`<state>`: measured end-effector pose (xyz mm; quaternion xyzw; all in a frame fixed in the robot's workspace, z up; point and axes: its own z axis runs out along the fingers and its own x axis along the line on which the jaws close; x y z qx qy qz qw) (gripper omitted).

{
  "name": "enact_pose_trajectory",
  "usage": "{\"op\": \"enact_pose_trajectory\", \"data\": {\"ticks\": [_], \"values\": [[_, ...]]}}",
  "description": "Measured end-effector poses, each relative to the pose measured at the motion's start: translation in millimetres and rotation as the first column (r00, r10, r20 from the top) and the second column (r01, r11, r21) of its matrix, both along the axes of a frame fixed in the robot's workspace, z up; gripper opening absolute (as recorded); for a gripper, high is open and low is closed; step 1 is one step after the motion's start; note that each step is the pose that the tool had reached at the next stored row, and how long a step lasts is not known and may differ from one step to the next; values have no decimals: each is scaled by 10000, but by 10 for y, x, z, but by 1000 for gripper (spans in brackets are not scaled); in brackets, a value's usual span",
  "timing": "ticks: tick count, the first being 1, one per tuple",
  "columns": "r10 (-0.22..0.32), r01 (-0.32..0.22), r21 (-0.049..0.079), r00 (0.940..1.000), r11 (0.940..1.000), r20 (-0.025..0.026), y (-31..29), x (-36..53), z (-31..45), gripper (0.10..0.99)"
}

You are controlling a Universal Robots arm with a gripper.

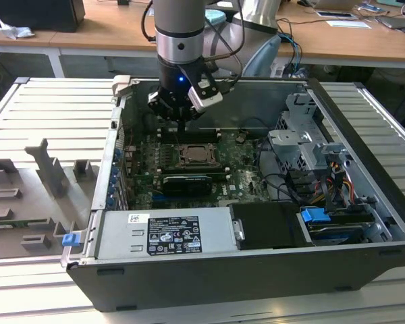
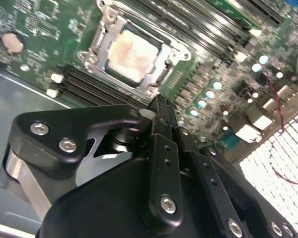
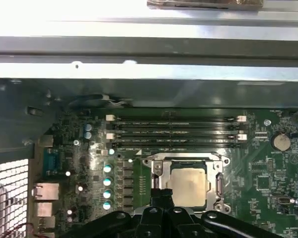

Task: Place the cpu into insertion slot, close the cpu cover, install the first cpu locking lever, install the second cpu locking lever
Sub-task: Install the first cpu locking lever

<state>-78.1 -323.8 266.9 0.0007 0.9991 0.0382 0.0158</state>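
We find the gripper pinched shut on nothing and poised just beside the lowered cpu cover, seemingly set to push rather than grasp, since the cpu already lies seated flat within that frame's window.

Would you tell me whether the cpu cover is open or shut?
Shut, it seems: in the second wrist view the cpu cover lies flat, framing the cpu.

bench: ribbed grey metal top is carrying it all
middle: open pc case is sitting on it
exterior view's left: grey holder blocks standing beside it
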Motion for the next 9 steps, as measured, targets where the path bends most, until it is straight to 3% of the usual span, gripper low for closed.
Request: {"op": "enact_pose_trajectory", "data": {"ticks": [2,4,6,9], "values": [[1,-1,0,10000,10000,19,0,-80,-9,106],[1,-1,2,9999,10000,111,0,-185,-25,106],[0,0,0,9999,10000,111,20,-188,-43,106],[1,-1,1,9999,10000,112,105,-201,-67,106]]}}
